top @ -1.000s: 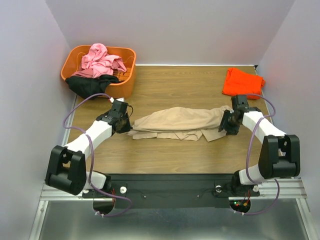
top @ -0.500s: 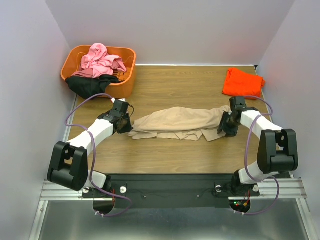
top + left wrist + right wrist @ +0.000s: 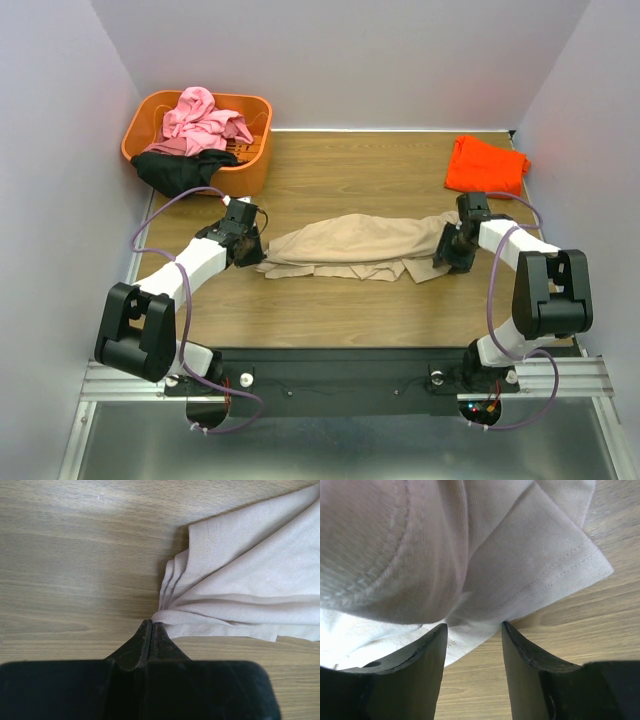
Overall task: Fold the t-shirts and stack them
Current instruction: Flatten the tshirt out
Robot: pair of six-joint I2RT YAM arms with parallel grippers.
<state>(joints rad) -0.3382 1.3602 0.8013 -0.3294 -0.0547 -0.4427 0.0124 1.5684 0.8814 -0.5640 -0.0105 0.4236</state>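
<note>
From above, my right gripper (image 3: 450,252) covers the tan shirt's (image 3: 350,240) right end. In both wrist views the cloth runs off the edges, and close to my right jaws it blurs.

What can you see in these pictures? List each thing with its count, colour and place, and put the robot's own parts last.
tan shirt: one, beige, bunched in a long strip across the middle of the table
orange-red shirt: one, bright orange-red, far right corner of the table
pink shirt: one heap, pink, inside the basket
black shirt: one, black, draped over the basket's near left rim
basket: one, orange, far left corner
table: one, brown wood
left gripper: one, black, shut on the tan shirt's left end
right gripper: one, black, open, with the tan shirt's right end between its fingers
</note>
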